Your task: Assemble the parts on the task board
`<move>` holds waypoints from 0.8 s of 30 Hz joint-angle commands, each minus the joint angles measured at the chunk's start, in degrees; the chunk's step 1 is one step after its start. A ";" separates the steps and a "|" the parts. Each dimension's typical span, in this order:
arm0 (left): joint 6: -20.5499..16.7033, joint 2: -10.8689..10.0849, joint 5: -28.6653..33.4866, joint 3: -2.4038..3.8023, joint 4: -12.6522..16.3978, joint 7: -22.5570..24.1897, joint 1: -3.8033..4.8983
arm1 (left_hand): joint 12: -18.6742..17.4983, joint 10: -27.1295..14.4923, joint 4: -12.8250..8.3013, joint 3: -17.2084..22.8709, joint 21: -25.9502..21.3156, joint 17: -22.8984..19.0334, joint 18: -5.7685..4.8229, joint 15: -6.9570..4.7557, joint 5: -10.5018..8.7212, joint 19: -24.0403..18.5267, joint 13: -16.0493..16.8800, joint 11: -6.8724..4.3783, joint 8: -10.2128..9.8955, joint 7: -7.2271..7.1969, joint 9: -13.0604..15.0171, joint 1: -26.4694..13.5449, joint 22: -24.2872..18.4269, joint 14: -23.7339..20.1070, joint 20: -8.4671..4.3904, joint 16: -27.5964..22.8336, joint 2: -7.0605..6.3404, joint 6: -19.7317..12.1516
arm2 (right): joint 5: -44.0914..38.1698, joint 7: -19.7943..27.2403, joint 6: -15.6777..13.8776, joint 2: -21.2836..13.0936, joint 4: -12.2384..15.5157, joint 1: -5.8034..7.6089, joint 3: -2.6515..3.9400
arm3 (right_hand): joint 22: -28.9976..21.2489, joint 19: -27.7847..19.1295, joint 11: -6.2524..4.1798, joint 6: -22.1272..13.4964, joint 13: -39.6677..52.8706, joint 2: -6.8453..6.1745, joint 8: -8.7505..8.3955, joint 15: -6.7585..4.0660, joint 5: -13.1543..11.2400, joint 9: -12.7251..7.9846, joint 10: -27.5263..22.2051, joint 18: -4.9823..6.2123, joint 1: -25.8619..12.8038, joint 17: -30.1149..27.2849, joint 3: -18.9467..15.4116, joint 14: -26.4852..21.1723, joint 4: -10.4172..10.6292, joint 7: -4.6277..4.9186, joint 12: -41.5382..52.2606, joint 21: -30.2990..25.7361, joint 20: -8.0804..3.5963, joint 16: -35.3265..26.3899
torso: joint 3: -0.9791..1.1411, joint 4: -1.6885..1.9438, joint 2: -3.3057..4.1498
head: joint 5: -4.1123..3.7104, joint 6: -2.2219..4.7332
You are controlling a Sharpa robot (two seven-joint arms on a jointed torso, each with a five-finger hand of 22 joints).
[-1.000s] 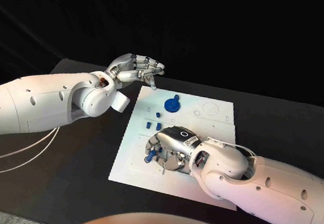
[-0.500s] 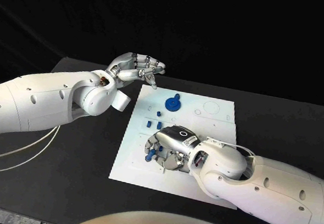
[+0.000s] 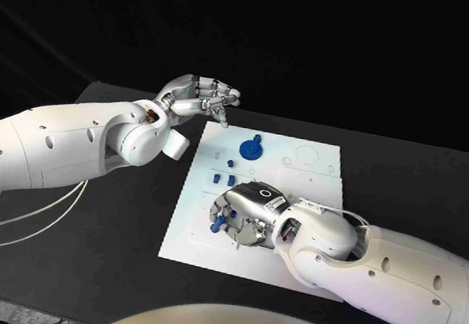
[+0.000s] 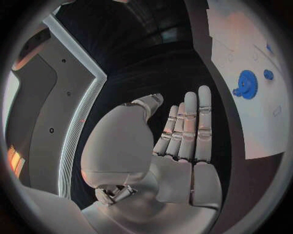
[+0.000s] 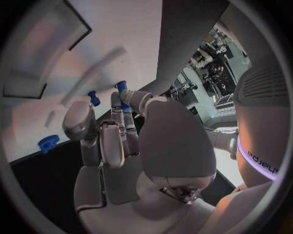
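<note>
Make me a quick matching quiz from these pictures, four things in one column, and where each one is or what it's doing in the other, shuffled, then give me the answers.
Things
1. left hand
2. right hand
3. blue gear
4. task board

Places or states
A. lies on the far part of the white plate
B. raised beyond the board's far left corner, holding nothing
C. flat in the middle of the black table
D. low over the board's near part, fingers at a small blue part

Pairs: 1-B, 2-D, 3-A, 4-C
</note>
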 commanded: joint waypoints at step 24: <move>1.58 0.05 -0.11 0.03 0.13 0.18 0.01 | 0.43 -0.66 0.03 0.26 -0.37 0.12 0.74 0.26 0.13 0.38 -0.02 0.16 0.48 2.78 -0.12 0.09 -0.12 -0.38 0.05 -0.06 0.26 -0.67 | -3.94 -3.78 3.96 1.87 -0.74 -0.57 -0.42 | 2.50 -0.14 0.36 -1.98 0.84 -0.94 0.72 0.14 -0.11 2.73 0.44 -0.52 -3.80 -0.37 -2.38 1.78 -0.85 1.94 -0.03 -1.13 0.18 -0.06 | -0.02 0.06 0.02 | -0.08 -0.12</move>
